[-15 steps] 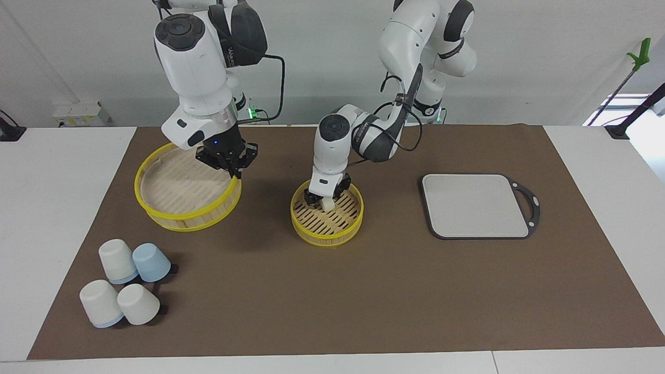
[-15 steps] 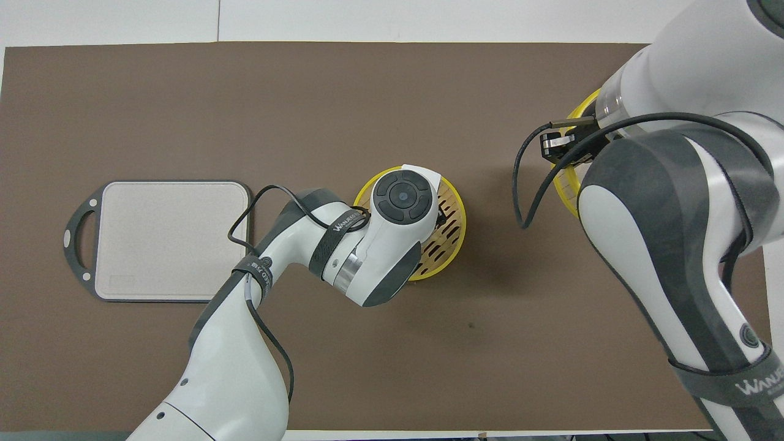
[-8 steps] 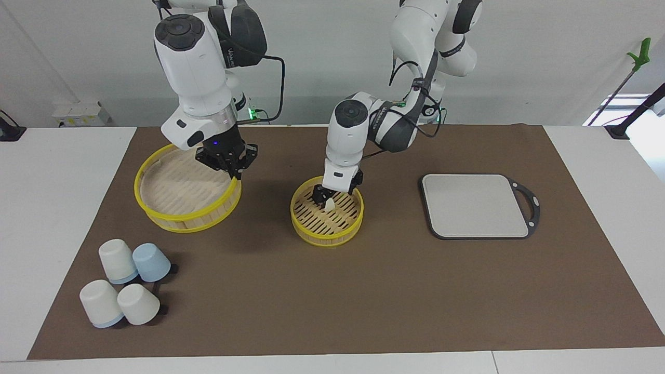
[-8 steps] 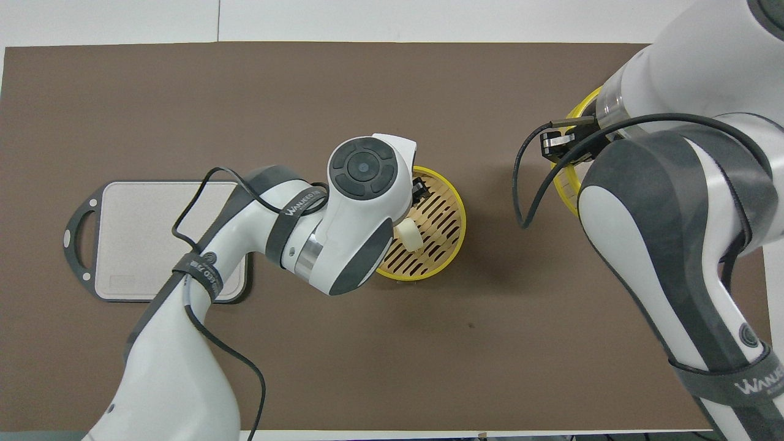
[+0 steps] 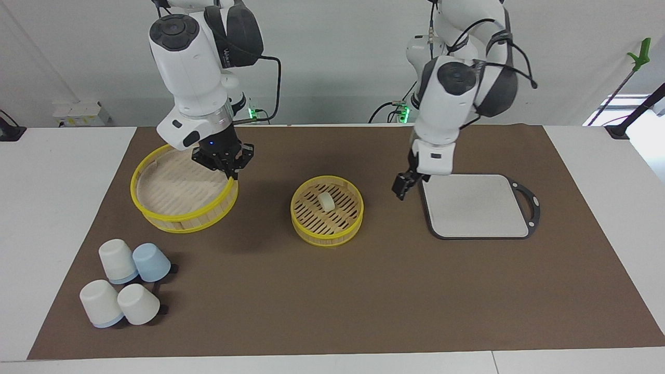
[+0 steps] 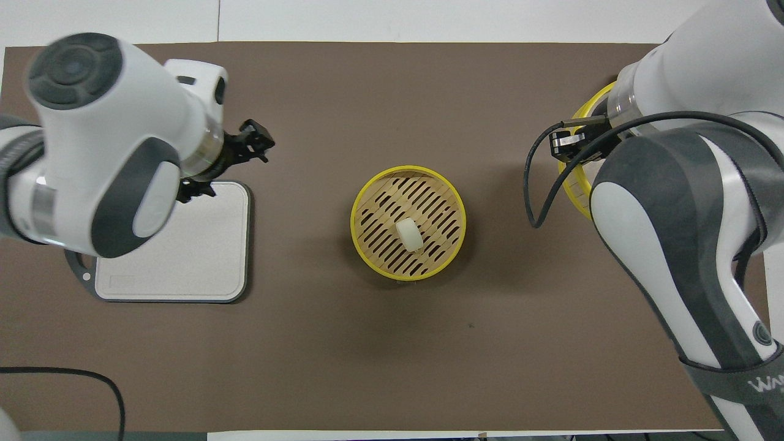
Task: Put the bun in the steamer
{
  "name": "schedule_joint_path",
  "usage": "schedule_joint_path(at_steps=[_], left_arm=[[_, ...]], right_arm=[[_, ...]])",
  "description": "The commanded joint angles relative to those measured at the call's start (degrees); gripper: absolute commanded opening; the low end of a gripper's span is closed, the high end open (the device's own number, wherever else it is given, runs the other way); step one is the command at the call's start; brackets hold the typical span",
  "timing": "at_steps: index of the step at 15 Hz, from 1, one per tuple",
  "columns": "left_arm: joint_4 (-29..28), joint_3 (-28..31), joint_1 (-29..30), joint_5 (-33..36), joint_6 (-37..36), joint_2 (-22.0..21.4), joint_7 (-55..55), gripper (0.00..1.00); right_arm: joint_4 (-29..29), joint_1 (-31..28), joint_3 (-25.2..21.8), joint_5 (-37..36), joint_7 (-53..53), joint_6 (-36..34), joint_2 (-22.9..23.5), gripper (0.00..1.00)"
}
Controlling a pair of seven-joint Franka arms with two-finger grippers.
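Note:
The bun (image 5: 326,201) lies alone on the slats of the small yellow-rimmed steamer tier (image 5: 300,222) at the middle of the mat; it also shows in the overhead view (image 6: 409,234), inside the tier (image 6: 362,199). My left gripper (image 5: 409,183) is open and empty, up in the air over the corner of the grey board, clear of the steamer; in the overhead view (image 6: 225,162) its fingers stand apart. My right gripper (image 5: 229,167) is shut on the rim of the larger steamer tier (image 5: 176,217) and holds it tilted.
A grey square board (image 5: 475,205) with a dark handle lies toward the left arm's end of the table, also in the overhead view (image 6: 174,245). Several upturned white and blue cups (image 5: 124,283) stand toward the right arm's end, farther from the robots.
My left gripper let go of the bun in the small tier, rose and swung away to over the board's corner. The right gripper shifted the larger tier slightly.

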Motion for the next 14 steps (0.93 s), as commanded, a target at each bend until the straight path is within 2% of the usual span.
schedule_joint_path(at_steps=[1, 6, 11, 14], left_arm=[[-1.21, -0.94, 9.12, 1.32, -2.66, -3.89, 13.67, 1.0], [-1.47, -0.76, 19.15, 1.32, -9.6, -7.5, 34.08, 1.0], [-1.65, -0.41, 20.66, 1.06, -12.16, -10.84, 37.18, 1.0], [-6.03, -0.58, 20.31, 0.97, -12.52, -13.03, 36.92, 1.0]], right_arm=[[-2.14, 0.18, 0.41, 0.74, 0.76, 1.79, -1.97, 0.0], [-2.23, 5.17, 0.41, 0.39, 9.01, 3.55, -1.01, 0.0], [-2.22, 12.38, 0.41, 0.39, 22.45, 8.55, 2.68, 0.0], [-1.26, 17.39, 0.41, 0.3, 30.89, 10.49, 5.22, 0.0]])
